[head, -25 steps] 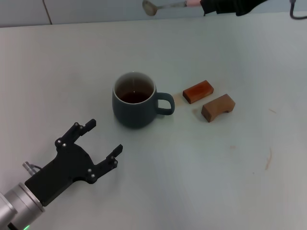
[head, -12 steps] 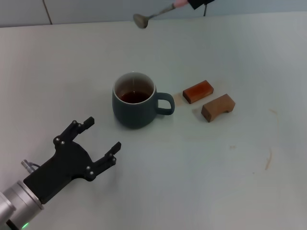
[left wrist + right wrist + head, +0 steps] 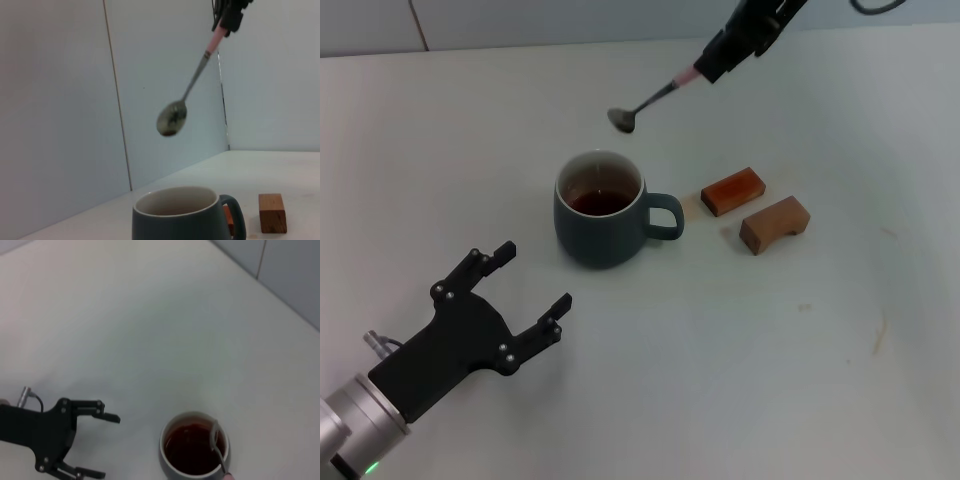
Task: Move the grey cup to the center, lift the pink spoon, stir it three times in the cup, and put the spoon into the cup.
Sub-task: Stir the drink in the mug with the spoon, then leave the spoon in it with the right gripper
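The grey cup (image 3: 603, 210) stands upright mid-table, handle to the right, with brown liquid inside. It also shows in the left wrist view (image 3: 182, 215) and the right wrist view (image 3: 194, 446). My right gripper (image 3: 720, 55) is shut on the pink handle of the metal spoon (image 3: 650, 100) and holds it tilted in the air, bowl down, above and just behind the cup. The spoon hangs over the cup in the left wrist view (image 3: 187, 95) and in the right wrist view (image 3: 217, 445). My left gripper (image 3: 525, 287) is open and empty on the near left, apart from the cup.
Two brown wooden blocks (image 3: 732, 190) (image 3: 774, 224) lie to the right of the cup's handle. The table's far edge meets a pale wall (image 3: 520, 20).
My right gripper has come down and nearer with the spoon, lowering its bowl from the far edge to just above the cup. The left gripper has barely moved.
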{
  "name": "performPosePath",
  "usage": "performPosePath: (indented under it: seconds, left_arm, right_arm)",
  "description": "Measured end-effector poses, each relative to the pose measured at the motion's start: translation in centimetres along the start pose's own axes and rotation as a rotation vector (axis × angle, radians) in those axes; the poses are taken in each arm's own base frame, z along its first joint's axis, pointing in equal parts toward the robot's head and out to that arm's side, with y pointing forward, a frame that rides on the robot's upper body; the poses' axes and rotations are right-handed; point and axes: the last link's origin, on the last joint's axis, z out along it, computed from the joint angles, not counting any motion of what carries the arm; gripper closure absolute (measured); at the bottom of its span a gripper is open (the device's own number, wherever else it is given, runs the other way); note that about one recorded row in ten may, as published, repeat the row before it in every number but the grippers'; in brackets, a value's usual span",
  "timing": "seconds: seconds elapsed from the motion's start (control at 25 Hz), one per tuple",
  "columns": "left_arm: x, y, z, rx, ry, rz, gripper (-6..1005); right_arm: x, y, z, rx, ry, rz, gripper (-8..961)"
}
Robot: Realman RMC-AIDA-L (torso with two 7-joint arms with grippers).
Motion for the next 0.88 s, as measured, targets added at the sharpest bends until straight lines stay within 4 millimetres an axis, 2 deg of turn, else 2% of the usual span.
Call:
performPosePath:
  seconds: [0.32, 0.84, 0.88]
  left_arm:
    - [0.1, -0.3, 0.0, 0.01, 0.005, 0.002, 152]
    - [0.2, -0.3, 0.0, 0.009, 0.009, 0.003, 151]
    - [0.1, -0.2, 0.0, 0.01, 0.009, 0.003, 151]
  right_arm:
    - [-0.2, 0.2, 2.5, -0.013, 0.065, -0.01, 828]
    - [-1.5, 0.5, 8.2, -0.05, 0.176, -0.037, 828]
    - [-1.5, 0.5, 8.2, -0.05, 0.176, -0.037, 828]
